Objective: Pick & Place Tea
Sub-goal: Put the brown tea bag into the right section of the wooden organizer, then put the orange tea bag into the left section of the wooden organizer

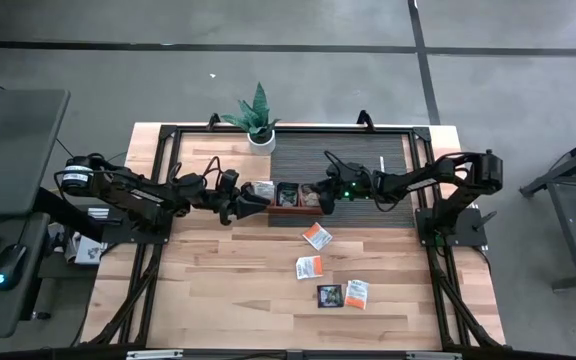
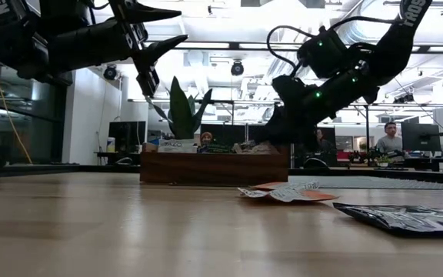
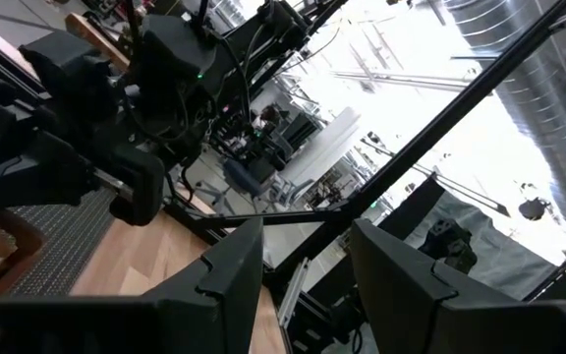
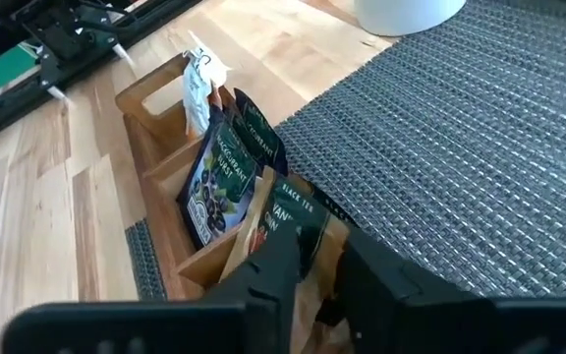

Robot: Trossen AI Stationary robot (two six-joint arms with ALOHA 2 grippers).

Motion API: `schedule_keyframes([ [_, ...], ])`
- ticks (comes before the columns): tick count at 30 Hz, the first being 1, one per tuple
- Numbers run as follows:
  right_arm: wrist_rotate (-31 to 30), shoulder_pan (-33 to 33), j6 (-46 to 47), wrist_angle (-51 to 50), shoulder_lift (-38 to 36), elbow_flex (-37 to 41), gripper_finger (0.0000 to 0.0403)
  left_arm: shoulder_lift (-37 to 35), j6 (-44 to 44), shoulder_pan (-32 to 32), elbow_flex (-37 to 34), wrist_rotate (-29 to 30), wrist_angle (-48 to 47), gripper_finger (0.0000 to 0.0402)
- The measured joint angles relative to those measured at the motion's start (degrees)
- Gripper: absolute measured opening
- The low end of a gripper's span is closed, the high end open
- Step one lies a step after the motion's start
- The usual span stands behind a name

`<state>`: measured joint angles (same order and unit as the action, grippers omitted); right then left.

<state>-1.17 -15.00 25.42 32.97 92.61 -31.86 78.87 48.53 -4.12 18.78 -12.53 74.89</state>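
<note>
- Right gripper [image 4: 312, 261]: dark fingers slightly parted, tips down in the end compartment of the long brown wooden tray [image 4: 150, 147], among upright dark tea sachets [image 4: 219, 182]; whether they touch one is hidden.
- Left gripper [image 3: 303, 265]: fingers apart, empty, raised beside the tray's other end.
- Four loose sachets [image 1: 316, 236] lie on open wood nearby.

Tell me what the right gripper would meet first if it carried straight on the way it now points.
Most likely the sachets standing in the near compartment of the wooden tray: the right gripper points down into it, its fingertips right at the black tea sachet. Whether they already touch is unclear.
</note>
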Motion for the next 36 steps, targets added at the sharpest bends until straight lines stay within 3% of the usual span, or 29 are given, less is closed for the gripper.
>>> schedule_keyframes([
  [7,-0.1,-0.2,-3.7,-2.4,-4.8,0.0,0.0116,0.0,0.0,0.0,0.0,0.0,0.0,0.0153],
  [22,1.1,-1.1,-3.7,-14.4,-18.2,0.1,0.0115,0.0,0.0,0.0,0.1,0.0,-2.5,0.0153],
  [29,6.3,1.6,0.5,-23.3,-26.9,0.0,0.0073,0.0,0.5,0.0,0.1,-1.0,-9.3,0.0153],
  [36,1.0,9.8,3.4,-37.2,-31.2,0.0,0.0005,0.0,-1.8,0.0,3.8,-4.2,-24.2,0.0153],
])
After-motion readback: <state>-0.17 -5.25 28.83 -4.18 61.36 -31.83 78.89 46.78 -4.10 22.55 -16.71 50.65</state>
